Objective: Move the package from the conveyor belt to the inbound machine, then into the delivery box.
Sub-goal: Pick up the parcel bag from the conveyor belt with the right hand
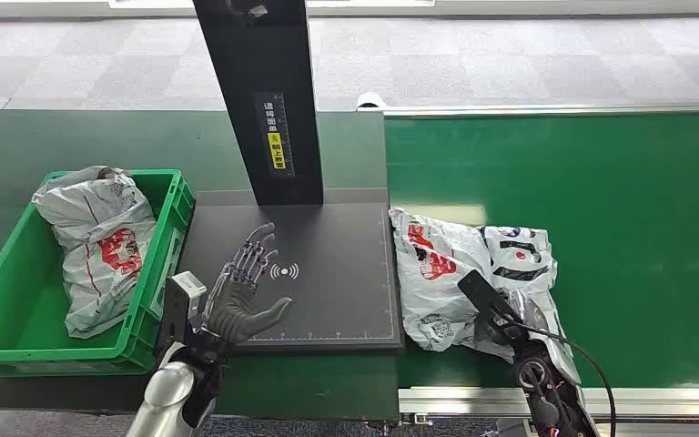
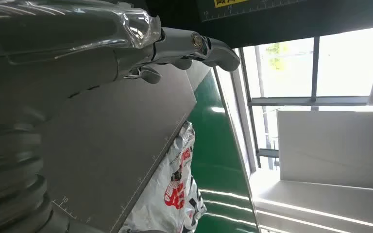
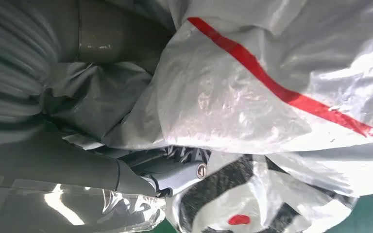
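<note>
1. Furthest left of the inbound machine's scan plate [image 1: 328, 300], the green delivery box [image 1: 171, 238] already holds one white plastic mailer bag [image 1: 100, 246]; that round looks finished.
2. Over the plate's left half hangs the left hand [image 1: 248, 296], fingers [image 1: 253, 255] spread and holding nothing.
3. Just right of the plate, on the green conveyor belt [image 1: 637, 228], lies the next package [image 1: 455, 273], crumpled against the plate's edge.
4. The right hand [image 1: 501, 319] is buried in that bag; the right wrist view shows film bunched against it, so I judge it grasped. Scanning and boxing remain.
</note>
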Controlling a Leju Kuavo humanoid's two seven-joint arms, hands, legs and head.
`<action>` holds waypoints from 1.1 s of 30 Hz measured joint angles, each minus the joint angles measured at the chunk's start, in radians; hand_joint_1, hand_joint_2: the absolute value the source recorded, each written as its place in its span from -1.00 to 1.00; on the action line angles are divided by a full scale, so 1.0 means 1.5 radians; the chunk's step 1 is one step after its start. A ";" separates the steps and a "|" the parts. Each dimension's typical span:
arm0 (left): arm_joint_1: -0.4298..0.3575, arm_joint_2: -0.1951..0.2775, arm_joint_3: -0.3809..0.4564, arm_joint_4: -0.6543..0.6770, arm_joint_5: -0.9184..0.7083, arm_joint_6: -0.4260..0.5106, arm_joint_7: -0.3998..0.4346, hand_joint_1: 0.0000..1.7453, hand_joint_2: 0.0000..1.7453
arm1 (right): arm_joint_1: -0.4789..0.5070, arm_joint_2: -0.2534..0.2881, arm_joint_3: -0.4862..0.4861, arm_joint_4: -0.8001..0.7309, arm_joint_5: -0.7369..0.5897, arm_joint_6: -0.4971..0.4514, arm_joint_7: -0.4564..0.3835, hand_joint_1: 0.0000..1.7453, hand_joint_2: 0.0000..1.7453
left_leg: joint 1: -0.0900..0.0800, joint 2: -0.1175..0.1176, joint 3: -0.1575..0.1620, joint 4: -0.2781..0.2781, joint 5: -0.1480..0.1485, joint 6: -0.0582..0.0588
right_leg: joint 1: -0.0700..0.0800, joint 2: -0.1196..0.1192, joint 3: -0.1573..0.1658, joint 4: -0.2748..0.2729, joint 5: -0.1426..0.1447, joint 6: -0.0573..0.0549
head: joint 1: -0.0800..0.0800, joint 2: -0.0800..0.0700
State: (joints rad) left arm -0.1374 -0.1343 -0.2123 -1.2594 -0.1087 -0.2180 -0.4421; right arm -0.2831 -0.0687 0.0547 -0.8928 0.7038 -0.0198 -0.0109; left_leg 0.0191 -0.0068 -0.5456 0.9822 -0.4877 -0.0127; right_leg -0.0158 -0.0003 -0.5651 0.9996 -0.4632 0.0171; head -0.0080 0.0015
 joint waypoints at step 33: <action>-0.047 -0.025 0.018 0.019 0.033 0.205 -0.107 -1.00 1.00 | 0.190 0.105 -0.095 -0.589 -0.205 -0.434 -0.452 1.00 1.00 | 0.000 0.002 -0.005 0.000 0.000 0.000 | 0.000 0.002 -0.006 0.001 0.000 0.000 | 0.000 0.000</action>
State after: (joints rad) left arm -0.2084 -0.1716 -0.1846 -1.2312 -0.0588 0.0900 -0.6030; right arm 0.0019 0.0895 -0.0873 -1.7757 0.3963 -0.6702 -0.6893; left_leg 0.0194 -0.0038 -0.5537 0.9820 -0.4878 -0.0129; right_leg -0.0155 0.0020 -0.5738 1.0006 -0.4629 0.0167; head -0.0079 0.0015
